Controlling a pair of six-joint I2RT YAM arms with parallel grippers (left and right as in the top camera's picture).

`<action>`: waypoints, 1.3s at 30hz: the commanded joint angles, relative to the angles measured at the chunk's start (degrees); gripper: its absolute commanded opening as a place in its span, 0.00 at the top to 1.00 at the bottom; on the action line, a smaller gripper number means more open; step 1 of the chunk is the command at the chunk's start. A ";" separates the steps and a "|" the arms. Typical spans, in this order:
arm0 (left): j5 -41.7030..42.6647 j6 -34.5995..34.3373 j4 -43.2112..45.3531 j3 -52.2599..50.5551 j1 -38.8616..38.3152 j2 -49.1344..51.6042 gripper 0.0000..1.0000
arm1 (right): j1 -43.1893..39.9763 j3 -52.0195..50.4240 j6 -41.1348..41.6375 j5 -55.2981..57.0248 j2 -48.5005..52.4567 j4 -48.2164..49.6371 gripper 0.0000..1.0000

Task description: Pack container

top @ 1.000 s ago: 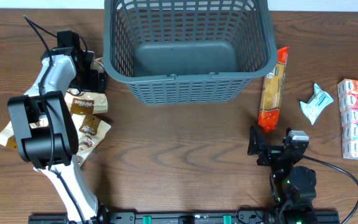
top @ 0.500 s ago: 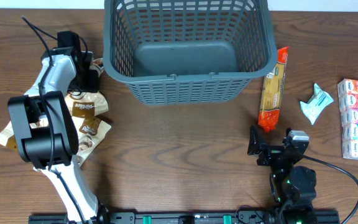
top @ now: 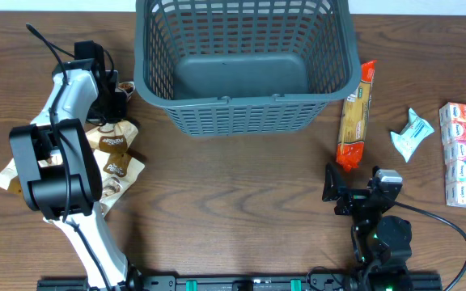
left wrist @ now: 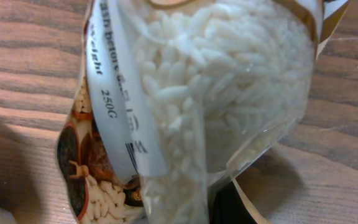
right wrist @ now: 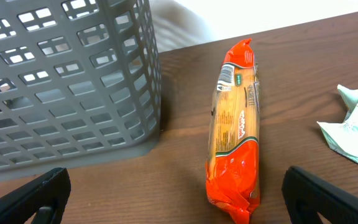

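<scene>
The container [top: 245, 65] is a large dark grey lattice basket at the back centre, with nothing inside; its wall [right wrist: 61, 81] fills the left of the right wrist view. My left gripper [top: 113, 111] is shut on a rice packet [top: 108, 136] to the left of the basket. In the left wrist view that rice packet [left wrist: 216, 93] fills the frame, a clear bag of white grains with a brown printed part. The bag hides my fingers except for a dark bit at the bottom. My right gripper [top: 350, 194] stands open near the front edge, just short of an orange pasta packet [right wrist: 235, 124].
More brown and white rice packets [top: 118, 170] lie under the left arm. The pasta packet [top: 356, 117] lies right of the basket. Farther right lie a crumpled pale green tissue pack [top: 412, 133] and a strip of tissue packs [top: 463, 153].
My left gripper has shut on the top of the rice packet. The right arm has stayed still.
</scene>
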 commanded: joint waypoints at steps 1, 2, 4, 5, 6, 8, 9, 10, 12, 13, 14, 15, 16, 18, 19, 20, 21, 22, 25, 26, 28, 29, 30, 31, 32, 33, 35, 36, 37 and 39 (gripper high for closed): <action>-0.22 -1.01 -1.27 -0.07 -0.02 -0.50 0.94 | 0.37 -0.24 0.92 0.52 0.13 -0.02 0.01; -0.24 -1.18 -1.57 -0.07 -0.04 -0.79 0.94 | 0.37 -0.24 0.92 0.52 0.13 -0.02 0.01; -0.24 -1.16 -2.05 -0.07 -0.02 -1.57 0.94 | 0.37 -0.24 0.92 0.52 0.13 -0.02 0.01; -0.24 -1.16 -2.27 -0.07 -0.02 -2.23 0.94 | 0.37 -0.24 0.92 0.52 0.13 -0.02 0.01; -0.24 -1.16 -2.43 -0.07 -0.02 -2.93 0.94 | 0.37 -0.24 0.92 0.55 0.13 -0.02 0.01; -0.24 -1.16 -2.45 -0.07 -0.02 -5.03 0.94 | 0.37 -0.24 0.92 0.52 0.13 -0.02 0.01; -0.24 -1.16 -2.43 -0.07 -0.02 -5.99 0.94 | 0.37 -0.24 0.90 0.55 0.13 -0.02 0.01; -0.26 -1.16 -2.40 -0.07 -0.02 -7.37 0.94 | 0.37 -0.24 0.90 0.55 0.13 -0.02 0.01; -0.31 -1.16 -2.43 -0.07 -0.02 -10.49 0.94 | 0.37 -0.24 0.90 0.52 0.13 -0.02 0.01; -0.37 -1.16 -2.43 -0.07 -0.02 -12.07 0.94 | 0.37 -0.24 0.90 0.52 0.13 -0.02 0.01; -0.48 -1.16 -2.40 -0.07 -0.02 -13.68 0.94 | 0.37 -0.24 0.90 0.55 0.13 -0.02 0.01; -0.48 -1.16 -2.29 -0.07 -0.02 -15.54 0.94 | 0.37 -0.24 0.90 0.55 0.13 -0.02 0.01; -0.48 -1.16 -2.16 -0.07 -0.02 -17.07 0.94 | 0.37 -0.24 0.90 0.55 0.13 -0.02 0.01; -0.55 -1.16 -1.66 -0.07 -0.02 -20.61 0.94 | 0.37 -0.24 0.90 0.55 0.13 -0.02 0.01; -0.87 -1.16 -1.49 -0.07 -0.02 -22.12 0.94 | 0.37 -0.24 0.90 0.55 0.13 -0.02 0.01; -1.40 -1.18 -1.31 -0.07 -0.02 -23.65 0.94 | 0.37 -0.24 0.87 0.55 0.13 -0.02 0.01; -2.16 -1.18 -1.27 -0.07 -0.02 -25.16 0.94 | 0.37 -0.24 0.90 0.55 0.13 -0.02 0.01; -2.99 -1.18 -1.29 -0.07 -0.02 -26.84 0.94 | 0.37 -0.24 0.87 0.55 0.13 -0.02 0.01; -3.67 -1.18 -0.87 -0.07 -0.02 -31.89 0.94 | 0.37 -0.24 0.87 0.55 0.13 -0.02 0.01; -3.67 -1.16 -0.61 -0.07 -0.02 -33.16 0.94 | 0.37 -0.24 0.87 0.55 0.13 -0.02 0.01; -3.34 -1.16 0.37 -0.07 -0.20 -36.28 0.94 | 0.37 -0.24 0.87 0.55 0.13 -0.02 0.01; -3.21 -1.16 1.07 -0.07 -0.44 -37.81 0.94 | 0.37 -0.24 0.87 0.55 0.13 -0.02 0.01; -3.21 -1.14 2.14 -0.07 -0.81 -39.50 0.94 | 0.37 -0.24 0.87 0.55 0.13 -0.02 0.01; -3.21 -1.14 2.91 -0.07 -1.16 -40.61 0.94 | 0.37 -0.24 0.87 0.55 0.13 -0.02 0.01; -3.23 -1.14 4.15 -0.07 -1.70 -42.21 0.94 | 0.37 -0.24 0.87 0.55 0.13 -0.02 0.01; -3.23 -1.14 4.79 -0.07 -1.99 -43.04 0.94 | 0.37 -0.24 0.87 0.55 0.13 -0.02 0.01; -3.23 -1.16 5.38 -0.07 -2.47 -44.54 0.94 | 0.37 -0.24 0.87 0.55 0.13 -0.02 0.01; -3.23 -1.16 5.18 -0.07 -2.54 -44.72 0.94 | 0.37 -0.24 0.87 0.55 0.13 -0.02 0.01; -3.23 -1.18 4.70 -0.07 -2.54 -44.78 0.94 | 0.37 -0.24 0.90 0.55 0.13 -0.02 0.01; -3.23 -1.18 3.48 -0.07 -2.54 -44.46 0.94 | 0.37 -0.24 0.90 0.55 0.13 -0.02 0.01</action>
